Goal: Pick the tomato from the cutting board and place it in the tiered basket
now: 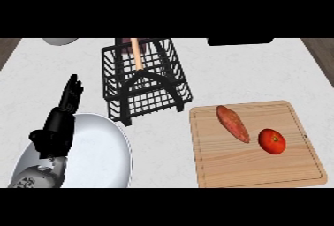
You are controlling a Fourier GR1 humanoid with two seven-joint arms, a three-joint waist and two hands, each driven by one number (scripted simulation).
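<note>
The tomato lay on the cutting board, toward the board's right edge and roughly halfway along it, untouched by any hand. Just beside it, nearer the board's middle, a sweet potato lay slanted, close to the tomato but apart from it. The tiered basket stood off the board's upper left corner, a black wire frame with a pale wooden handle rising from its top.

The left hand showed well to the left of the board, beyond the basket, its fingers straight and held together, pointing up the counter and holding nothing; it looked to be resting. Its forearm lay over a white plate that sat left of the board. The right hand was not in view.

Several things could have gone wrong from there. The tomato was round and smooth, so fingers closing off-centre would likely have sent it rolling along the board or over its edge. A reach from the board's left side risked knocking the sweet potato, which sat between. The basket's handle and slanted wires narrowed the way in, so a tomato carried low might have struck the rim and missed
</note>
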